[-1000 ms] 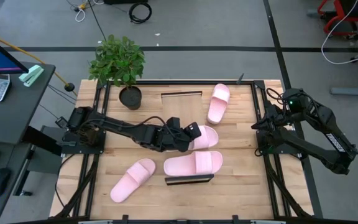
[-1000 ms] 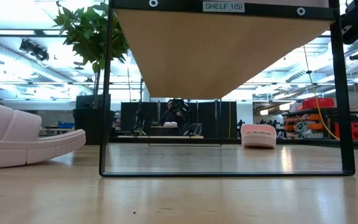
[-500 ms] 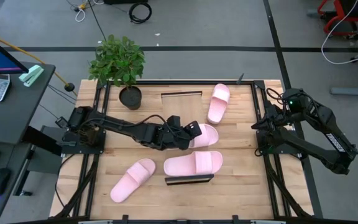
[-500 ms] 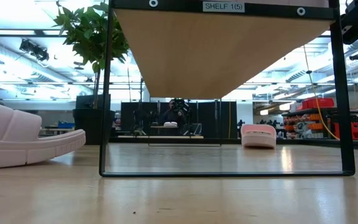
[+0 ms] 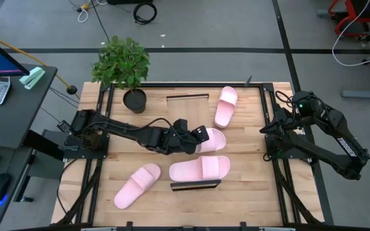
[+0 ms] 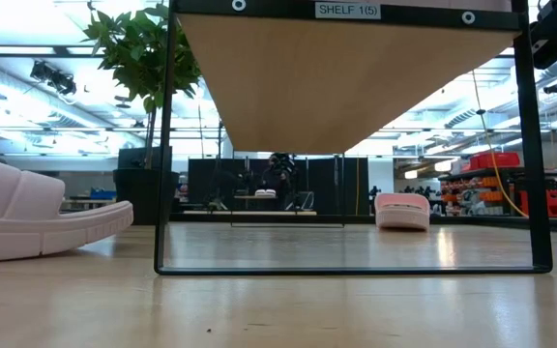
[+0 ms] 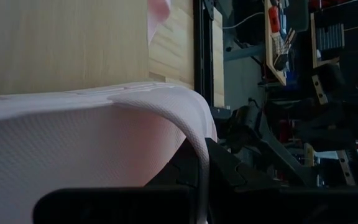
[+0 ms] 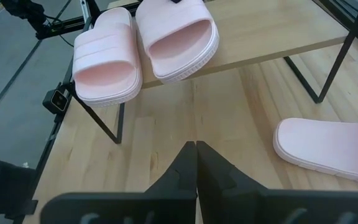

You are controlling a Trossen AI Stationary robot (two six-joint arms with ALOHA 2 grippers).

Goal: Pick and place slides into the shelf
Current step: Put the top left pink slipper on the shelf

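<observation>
L gripper (image 5: 196, 137) sits at table centre on the shelf (image 5: 188, 96), clamped on a slide (image 5: 209, 140) by its strap, w/ a 2nd slide (image 5: 200, 169) just beside it. R gripper (image 8: 196, 147), fingers pressed together & holding nothing, waits at the table's right edge; 2 other slides (image 5: 226, 106) lie on the tabletop (image 5: 243, 192)

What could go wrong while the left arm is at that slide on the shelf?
The slide at the left gripper and its neighbour both overhang the shelf edge; a careless pull-back could drag one off. The right gripper waits shut at the table's right.
</observation>
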